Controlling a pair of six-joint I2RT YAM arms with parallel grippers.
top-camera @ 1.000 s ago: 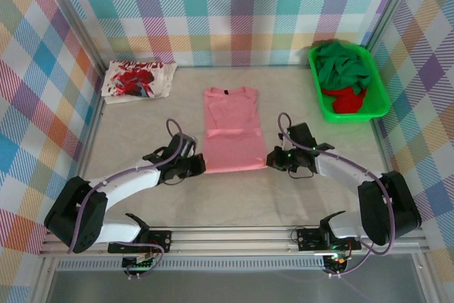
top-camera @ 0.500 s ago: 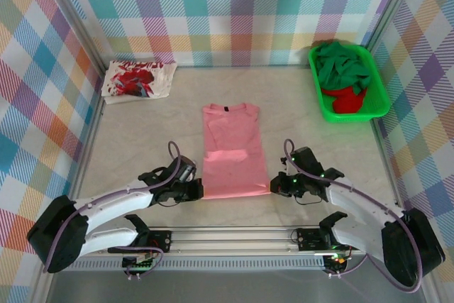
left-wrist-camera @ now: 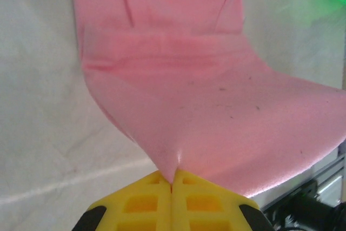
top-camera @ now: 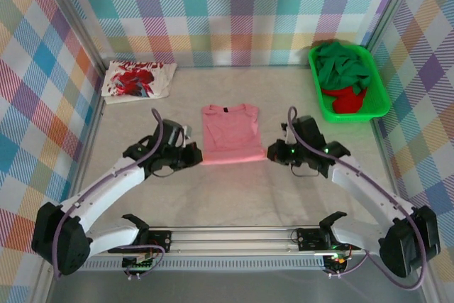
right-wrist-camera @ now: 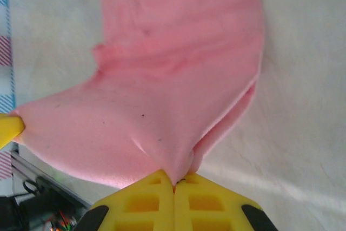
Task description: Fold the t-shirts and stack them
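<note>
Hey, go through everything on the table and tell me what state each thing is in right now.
pink t-shirt: near hem lifted, pinched at both corners; collar end lying flat.
left gripper: shut on one hem corner.
right gripper: shut on the other hem corner.
white printed t-shirt: lying flat by the far left corner.
dark green t-shirt: crumpled in the green tray.
red t-shirt: crumpled in the same tray.

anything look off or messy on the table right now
Nothing spilled or damaged. The green t-shirt and red t-shirt lie bunched, unfolded, in the green tray; the white printed t-shirt sits askew far left. The pink t-shirt is pinched mid-fold by left gripper and right gripper.
</note>
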